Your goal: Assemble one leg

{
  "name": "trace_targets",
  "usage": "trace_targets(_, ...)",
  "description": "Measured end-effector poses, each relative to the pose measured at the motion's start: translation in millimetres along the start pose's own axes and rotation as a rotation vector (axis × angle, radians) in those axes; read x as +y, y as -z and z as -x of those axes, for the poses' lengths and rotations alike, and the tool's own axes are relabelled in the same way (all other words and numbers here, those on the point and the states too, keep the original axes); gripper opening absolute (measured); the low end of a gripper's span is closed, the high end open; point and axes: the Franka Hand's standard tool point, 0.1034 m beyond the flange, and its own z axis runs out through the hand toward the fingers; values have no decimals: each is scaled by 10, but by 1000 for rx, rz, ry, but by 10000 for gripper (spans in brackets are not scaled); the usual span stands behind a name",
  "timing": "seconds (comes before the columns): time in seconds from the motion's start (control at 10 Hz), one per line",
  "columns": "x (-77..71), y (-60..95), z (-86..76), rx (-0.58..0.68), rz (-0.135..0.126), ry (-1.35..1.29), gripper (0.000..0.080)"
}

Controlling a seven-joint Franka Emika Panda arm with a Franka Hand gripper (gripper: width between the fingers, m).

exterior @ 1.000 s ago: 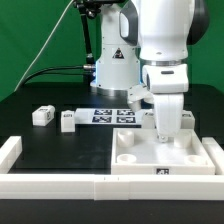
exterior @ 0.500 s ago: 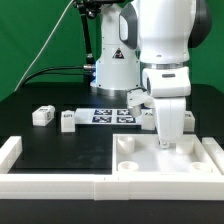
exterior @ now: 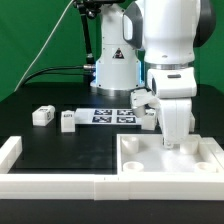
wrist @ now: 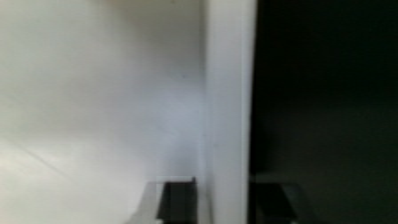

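My gripper point(exterior: 170, 145) is down at the far rim of the large white square tray-like part point(exterior: 200, 165) at the exterior view's right. In the wrist view my gripper point(wrist: 228, 205) has one dark finger point(wrist: 176, 201) on each side of the tray's white rim point(wrist: 228, 100), closed on it. Two small white legs with tags lie on the black table at the exterior view's left point(exterior: 42, 115) point(exterior: 67, 121). A third leg point(exterior: 149, 120) is partly hidden behind my gripper.
The marker board point(exterior: 108, 115) lies between the legs and the robot base point(exterior: 112, 70). A white U-shaped fence point(exterior: 60, 185) runs along the table's front, left and right. Green backdrop behind.
My gripper has moved toward the exterior view's right, and the tray-like part has slid that way with it.
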Motion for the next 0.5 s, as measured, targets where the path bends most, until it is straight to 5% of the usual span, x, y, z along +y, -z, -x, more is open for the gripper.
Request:
trace_targets(0.1, 0, -1, 2, 0, 0, 0, 280)
trace_targets(0.2, -1, -2, 4, 0, 0, -1, 280)
trace_targets(0.4, -2, -5, 7, 0, -1, -1, 582)
trace_targets(0.5, -3, -6, 8, 0, -1, -1, 582)
